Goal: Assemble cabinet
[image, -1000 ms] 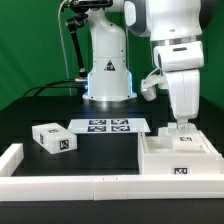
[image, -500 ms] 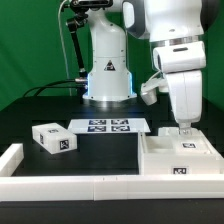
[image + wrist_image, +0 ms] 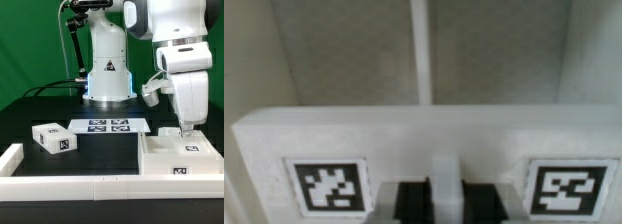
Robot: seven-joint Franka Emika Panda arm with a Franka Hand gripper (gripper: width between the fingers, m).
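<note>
Gripper (image 3: pixel 184 130) nudged toward 3 o'clock above large white plastic cabinet box (image 3: pixel 160 152).
We keep it square moving level; claw's nearly shut.

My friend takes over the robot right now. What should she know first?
The gripper is down on the cabinet at the exterior view's right. Its fingers sit close together around a thin white ridge, but a firm grip cannot be confirmed.
Things: one small white block lies loose at the exterior view's left, beside the marker board.
Done: no fitted part is visible.
Left: at least the loose block still has to go into the cabinet.
</note>
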